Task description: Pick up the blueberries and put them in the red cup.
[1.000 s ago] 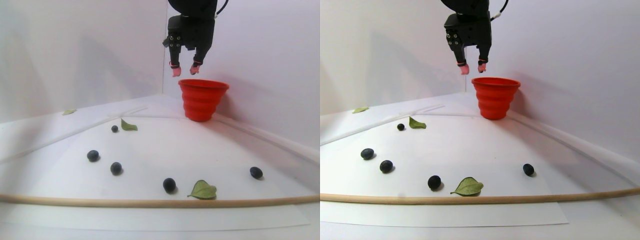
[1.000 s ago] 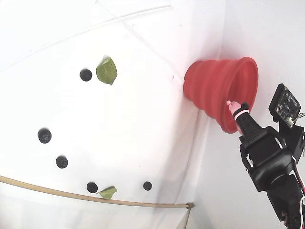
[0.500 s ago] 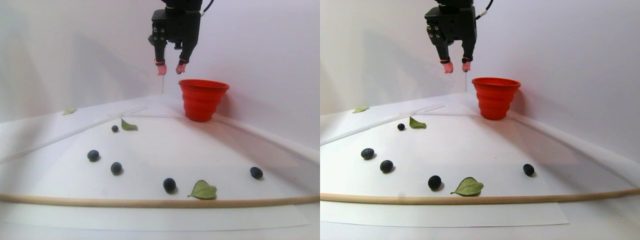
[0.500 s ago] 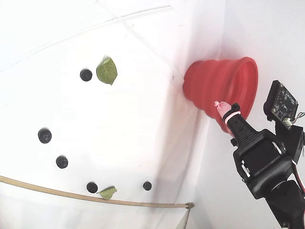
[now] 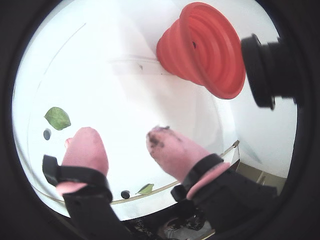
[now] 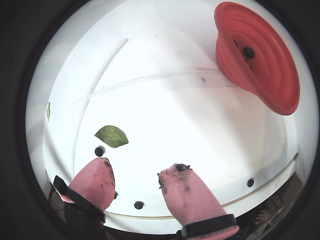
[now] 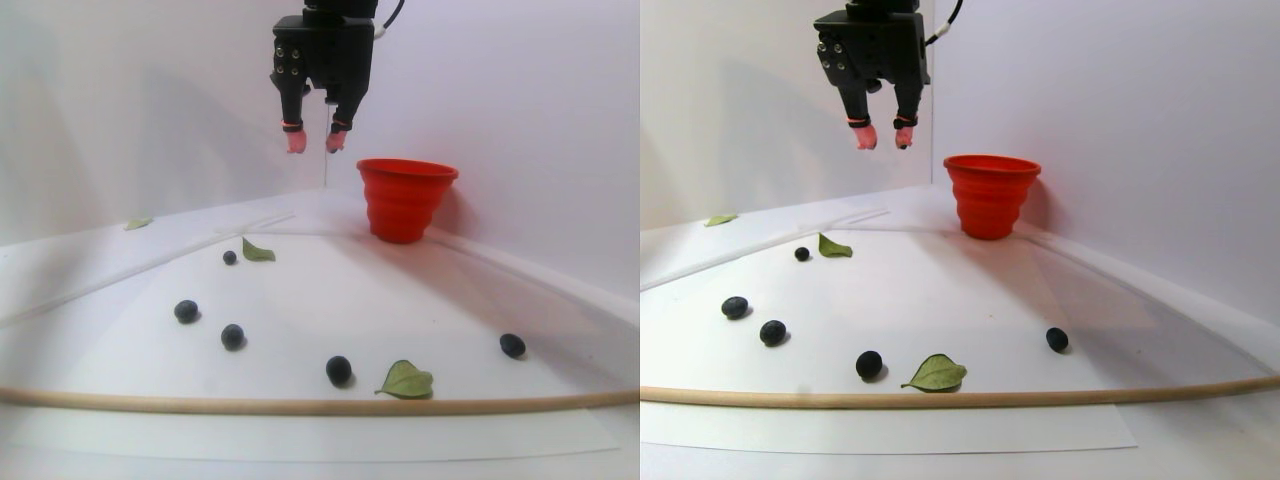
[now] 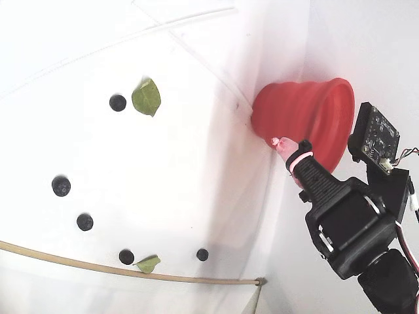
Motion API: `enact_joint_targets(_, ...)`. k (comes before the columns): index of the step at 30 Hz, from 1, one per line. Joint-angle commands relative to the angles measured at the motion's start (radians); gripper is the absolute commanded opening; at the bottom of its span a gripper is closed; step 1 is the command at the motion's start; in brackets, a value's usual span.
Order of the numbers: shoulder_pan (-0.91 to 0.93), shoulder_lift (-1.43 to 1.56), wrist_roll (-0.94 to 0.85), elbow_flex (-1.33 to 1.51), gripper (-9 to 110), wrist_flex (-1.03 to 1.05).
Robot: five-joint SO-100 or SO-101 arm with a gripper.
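The red cup (image 7: 405,200) stands at the back corner, against the white wall, also seen in both wrist views (image 5: 200,45) (image 6: 260,55). At least two blueberries lie inside it. Several blueberries lie loose on the white sheet, among them one far back (image 7: 230,257), one at the left (image 7: 186,311) and one near the front (image 7: 339,370). My gripper (image 7: 314,141) hangs high in the air, left of the cup and above its rim. It is open (image 6: 139,170), with stained pink fingertips (image 5: 159,140) and nothing between them.
Green leaves lie by the far berry (image 7: 257,251) and near the front (image 7: 406,380). A thin wooden rod (image 7: 300,406) runs across the front of the sheet. White walls meet behind the cup (image 8: 301,114).
The gripper has moved left, away from above the cup's rim, and risen slightly. It stays open and empty. The loose berries and leaves have not moved.
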Motion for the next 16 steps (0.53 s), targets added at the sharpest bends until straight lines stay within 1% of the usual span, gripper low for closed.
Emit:
enact_joint_targets(1, -0.020, 0.106, 0.005, 0.000, 17, 0.003)
enact_joint_targets(16, -0.110, 0.009, 0.017, 0.038, 17, -0.009)
